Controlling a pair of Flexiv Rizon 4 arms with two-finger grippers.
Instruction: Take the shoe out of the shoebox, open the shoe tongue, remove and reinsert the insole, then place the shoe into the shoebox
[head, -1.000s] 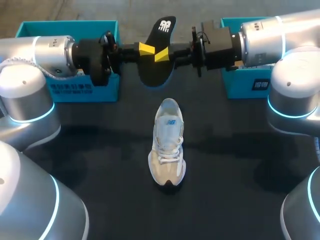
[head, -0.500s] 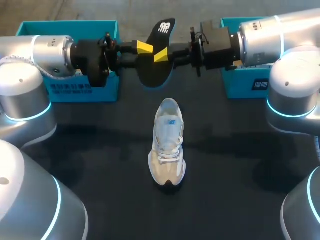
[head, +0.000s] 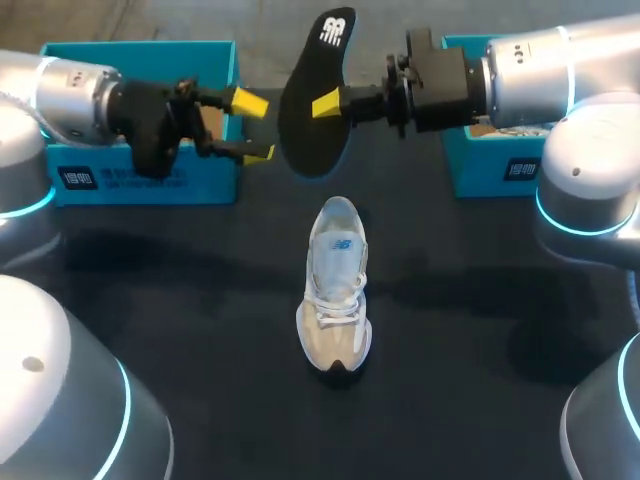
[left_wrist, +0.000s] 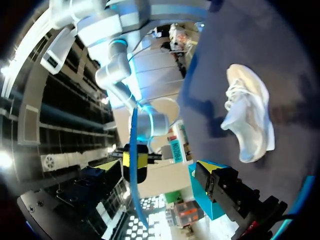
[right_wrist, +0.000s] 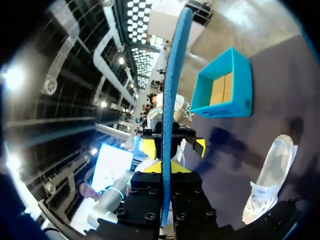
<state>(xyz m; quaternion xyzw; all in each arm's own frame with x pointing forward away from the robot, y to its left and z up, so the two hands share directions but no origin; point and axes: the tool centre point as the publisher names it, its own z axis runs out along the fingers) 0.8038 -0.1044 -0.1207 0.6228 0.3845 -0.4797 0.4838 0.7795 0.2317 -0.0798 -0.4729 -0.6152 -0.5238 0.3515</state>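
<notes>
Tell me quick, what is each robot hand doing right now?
Left gripper: open, holding nothing.
Right gripper: closed on the flat black foam insole, held up in the air.

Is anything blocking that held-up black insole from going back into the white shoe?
Nothing visible does. Only bare table lies between the insole and the sneaker; the left arm's open jaws are off to one side.

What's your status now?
Right gripper shut on black foam insole. Left gripper open, beside it. White lace-up sneaker upright on table. Nothing between insole and sneaker.
</notes>
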